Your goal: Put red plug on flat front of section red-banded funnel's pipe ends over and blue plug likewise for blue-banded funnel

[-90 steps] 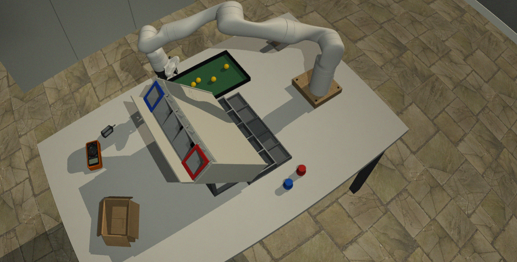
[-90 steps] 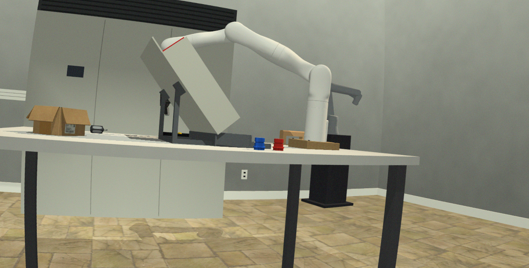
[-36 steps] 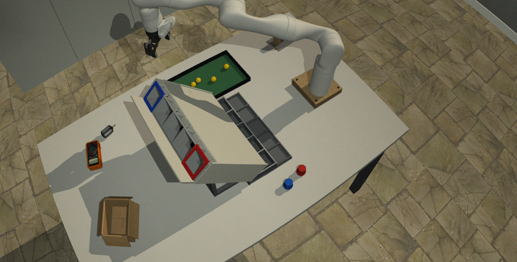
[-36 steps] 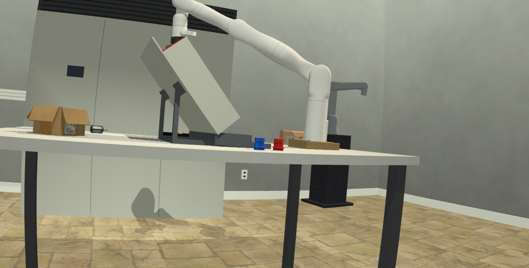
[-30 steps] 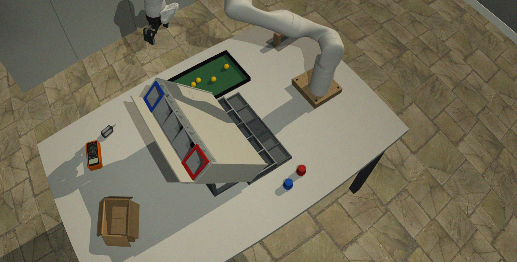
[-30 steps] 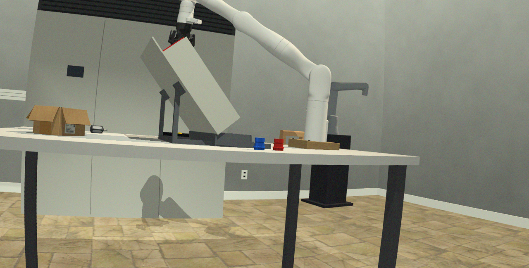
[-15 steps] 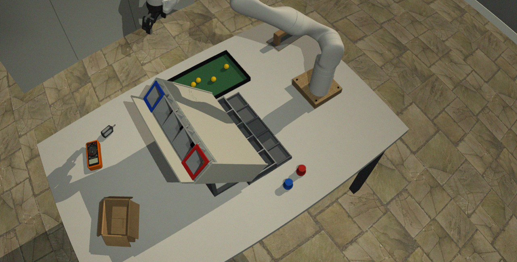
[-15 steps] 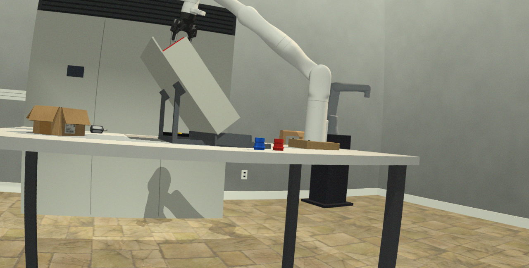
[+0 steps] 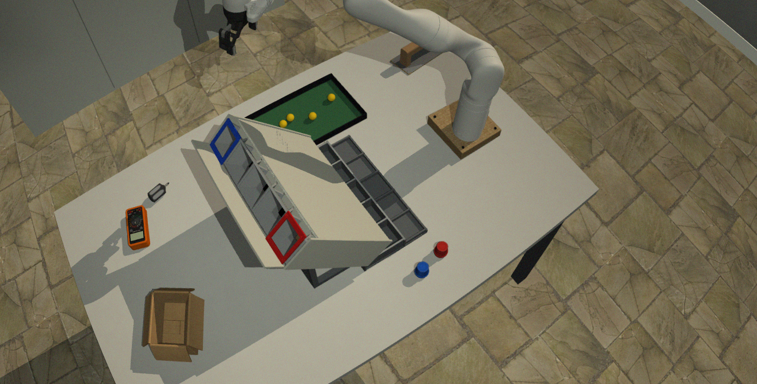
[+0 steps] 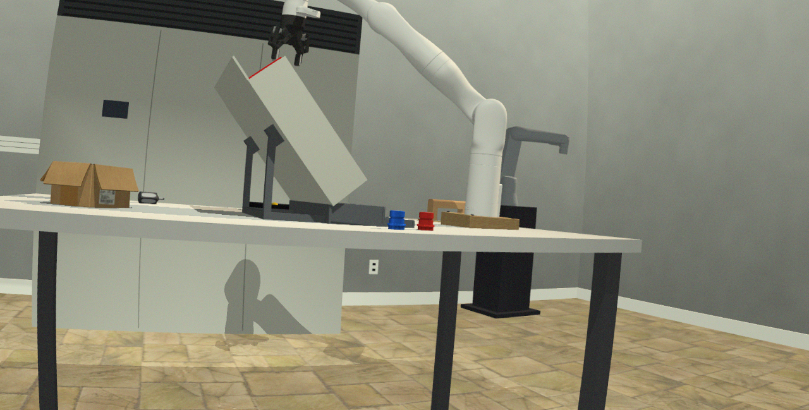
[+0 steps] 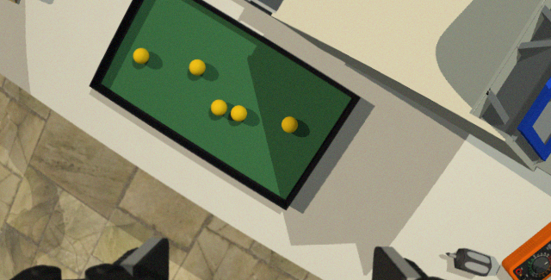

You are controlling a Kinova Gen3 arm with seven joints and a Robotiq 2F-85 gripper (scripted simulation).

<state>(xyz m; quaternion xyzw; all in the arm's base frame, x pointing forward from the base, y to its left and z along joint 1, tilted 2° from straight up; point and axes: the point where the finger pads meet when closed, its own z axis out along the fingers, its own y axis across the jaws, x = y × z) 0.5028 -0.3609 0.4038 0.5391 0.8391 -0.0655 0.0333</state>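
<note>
Marbles [image 9: 312,115] [image 11: 197,67], yellow and loose, lie on the green tray [image 9: 366,115] [image 11: 189,146]; the top view shows four, the rest being hidden behind the tilted cover [image 9: 327,191] [image 10: 316,130] [image 11: 370,26]. From above, the red plug [image 9: 440,248] [image 10: 426,220] and the blue plug [image 9: 421,268] [image 10: 396,220] stand on the bench [image 9: 502,212] [image 10: 509,237] near the sectioned bin [image 9: 424,231] [image 10: 356,213], neither placed yet. Placing them on a guess would be the gravest error, since pipes may cross and one is blocked; a marble that never comes out could be misread. In the exterior view the tool [image 9: 239,37] [image 10: 286,58] [image 11: 270,266] hangs high, fingers spread fully and nothing between them, beyond the upper edge of the cover. A low sideways sweep there could clip the edge and shift the stand [image 10: 270,170]. From the wrist, all five marbles show, two of them close together; coming down on that pair, a finger could knock one away. The blue-banded funnel [image 9: 226,140] [image 11: 534,129] is only partly in this view, while the red-banded funnel [image 9: 286,236] shows from the top; a marble released off-centre might strike the rim and roll off.
</note>
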